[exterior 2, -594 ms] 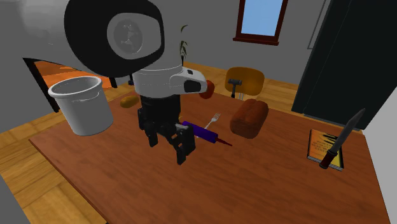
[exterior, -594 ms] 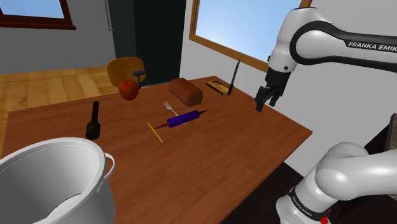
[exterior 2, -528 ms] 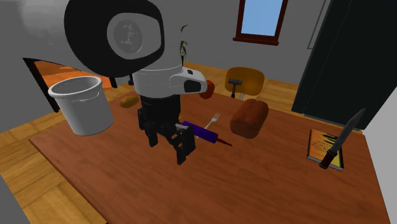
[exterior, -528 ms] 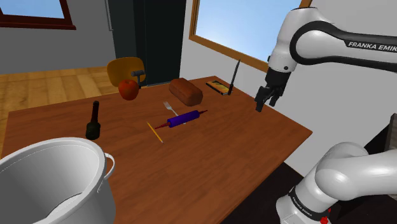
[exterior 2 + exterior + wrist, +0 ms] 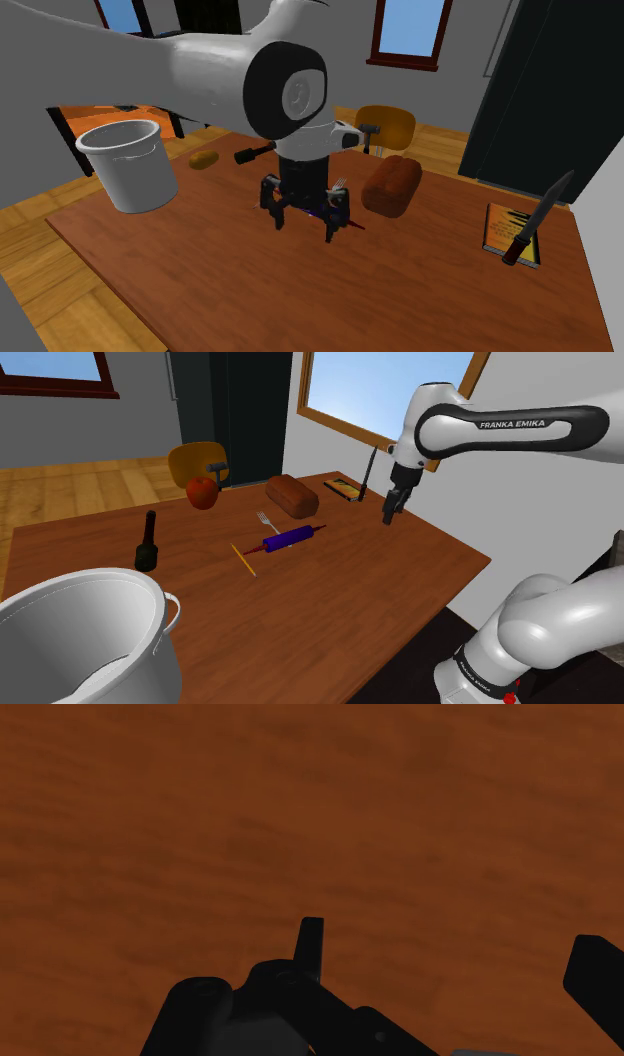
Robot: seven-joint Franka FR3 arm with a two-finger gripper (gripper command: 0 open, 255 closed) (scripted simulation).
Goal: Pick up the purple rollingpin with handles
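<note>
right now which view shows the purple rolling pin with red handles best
Shoulder view: the purple rolling pin lies whole, unobstructed. Second exterior view: the black gripper hides most of it. Wrist view: brown tabletop.

"FRANKA EMIKA" in white on the arm's black forearm band (image 5: 517, 424)

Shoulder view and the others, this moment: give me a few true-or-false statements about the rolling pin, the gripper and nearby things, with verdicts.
1. The gripper is open and holds nothing. True.
2. The purple rolling pin lies flat on the table. True.
3. The gripper is right above the rolling pin. False: it hangs off to the shoulder view's right of the pin, and the wrist view looks onto bare wood.
4. The bucket is tipped on its side. False: the white bucket stands upright.
5. A fork lies close to the rolling pin. True.
</note>
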